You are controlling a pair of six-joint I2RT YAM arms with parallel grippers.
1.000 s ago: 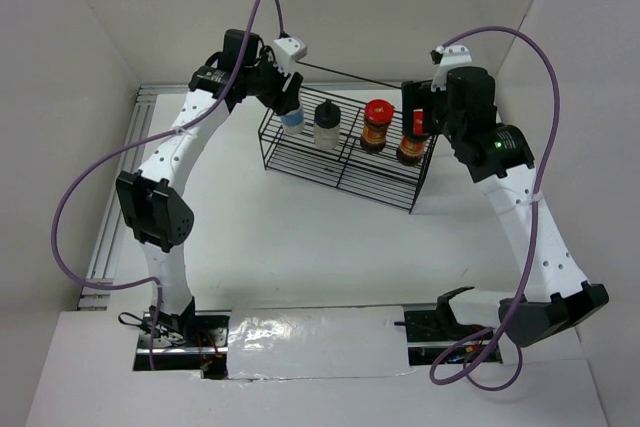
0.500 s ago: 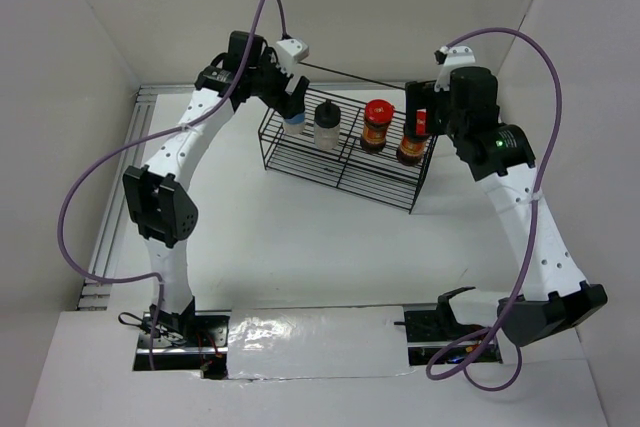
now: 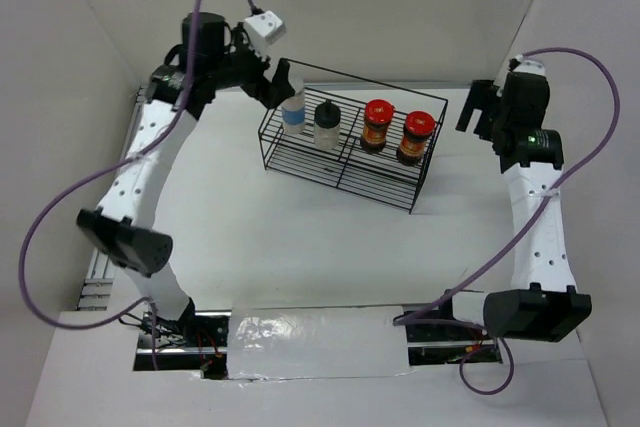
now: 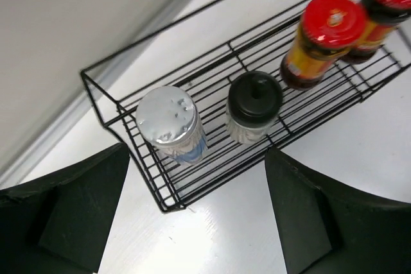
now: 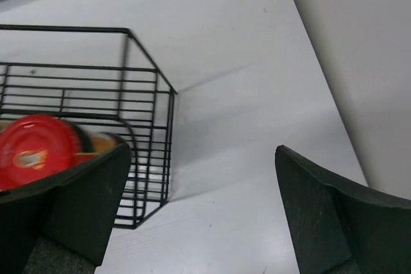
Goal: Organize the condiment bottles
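Toward the far edge, the rack (image 3: pixel 345 175) holds all four jars upright in a row: grey-lid jar (image 3: pixel 293 112), black-cap jar (image 3: pixel 327 125), inner red jar (image 3: pixel 378 124), end red jar (image 3: pixel 416 137); sorting looks finished; left gripper (image 3: pixel 277 85), far-left corner, gapes wide, empty; right gripper (image 3: pixel 478 107), far-right corner, likewise.

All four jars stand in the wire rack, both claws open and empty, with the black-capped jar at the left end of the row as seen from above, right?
No. The top external view shows the grey-lidded jar at the left end of the wire rack; the black-capped jar stands second. The rest holds.
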